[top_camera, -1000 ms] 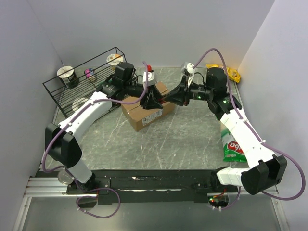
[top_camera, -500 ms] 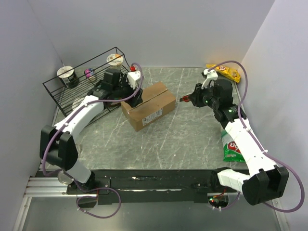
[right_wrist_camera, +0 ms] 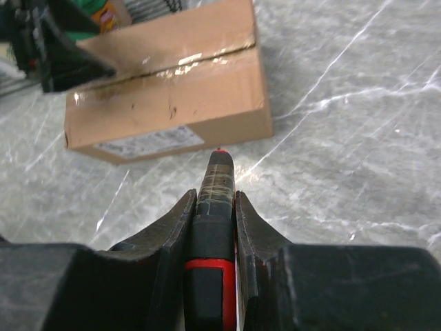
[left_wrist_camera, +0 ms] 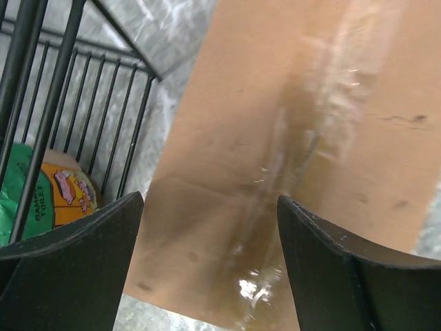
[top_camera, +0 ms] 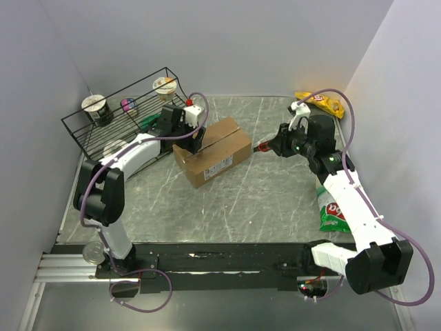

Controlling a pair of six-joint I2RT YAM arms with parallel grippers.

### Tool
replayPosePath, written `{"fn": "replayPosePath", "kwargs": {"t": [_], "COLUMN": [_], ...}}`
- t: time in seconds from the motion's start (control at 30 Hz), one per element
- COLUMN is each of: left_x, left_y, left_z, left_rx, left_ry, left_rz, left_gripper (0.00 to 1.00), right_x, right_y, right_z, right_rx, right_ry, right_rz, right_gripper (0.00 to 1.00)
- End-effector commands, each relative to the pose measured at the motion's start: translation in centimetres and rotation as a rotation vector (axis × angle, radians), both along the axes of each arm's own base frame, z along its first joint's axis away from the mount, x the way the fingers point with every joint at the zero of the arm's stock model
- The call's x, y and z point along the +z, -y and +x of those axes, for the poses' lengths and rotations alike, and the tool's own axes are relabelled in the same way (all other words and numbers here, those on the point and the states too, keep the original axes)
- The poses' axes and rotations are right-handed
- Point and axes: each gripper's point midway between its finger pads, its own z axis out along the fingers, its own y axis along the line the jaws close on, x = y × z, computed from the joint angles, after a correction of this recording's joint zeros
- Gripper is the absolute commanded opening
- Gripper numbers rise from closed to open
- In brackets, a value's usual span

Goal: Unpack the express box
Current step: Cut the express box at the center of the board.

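Express box [top_camera: 212, 152] sits mid-tabletop [top_camera: 241, 196], angled, flaps closed, with shiny tape along the centre seam and a label on its near side. Its left end is just beside the black wire rack [top_camera: 114, 114]. Left claw [left_wrist_camera: 210, 207] hangs over the box's left end, above the seam, jaws wide apart with nothing between them; can't tell if it touches the cardboard. Right claw [right_wrist_camera: 215, 201] is clamped on a black-and-red tool [right_wrist_camera: 216, 178], whose thin tip points at the box's right end, near it but not touching. Green snack bag [top_camera: 332, 210] lies by the right arm. Yellow packet [top_camera: 320, 102] is at the far right corner.
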Motion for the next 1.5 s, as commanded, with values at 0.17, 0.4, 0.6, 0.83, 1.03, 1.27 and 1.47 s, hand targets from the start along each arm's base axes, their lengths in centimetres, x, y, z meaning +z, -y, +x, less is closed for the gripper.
{"fn": "replayPosePath", "kwargs": {"t": [0.17,0.4,0.6,0.83,1.03,1.27,1.47], "left_x": [-0.7,1.1,3.4,0.8,-2.5,-3.0,-2.3], "left_y": [-0.3,1.9,4.1,-0.9,-3.7,-1.4,3.8], "left_z": [0.0,-8.8,-16.0,-14.5,-16.2,-17.0,-18.4], "left_rx": [-0.035,-0.202,-0.331,-0.517,-0.652,-0.713,-0.882], "left_ry": [-0.128,-0.334,-0.533,-0.173,-0.039,-0.031,0.044], "left_rz": [-0.029,-0.242,-0.499,-0.038,0.156,0.065,-0.054], "left_gripper": [0.81,0.79,0.8,0.75,0.62,0.54,0.56], "right_x": [-0.1,-2.5,-7.5,-7.4,-5.2,-5.1,-4.5], "right_y": [-0.4,0.6,1.9,2.3,-1.4,-7.5,-10.1], "right_z": [-1.6,-2.2,-2.2,1.8,4.8,5.3,7.9], "right_rx": [0.067,0.049,-0.008,-0.074,0.0,0.146,0.174], "right_ry": [0.018,-0.024,-0.12,-0.052,0.003,0.027,0.042], "right_rz": [0.002,-0.061,-0.153,-0.256,-0.245,-0.237,-0.19], "right_gripper": [0.0,0.0,0.0,0.0,0.0,0.0,0.0]}}
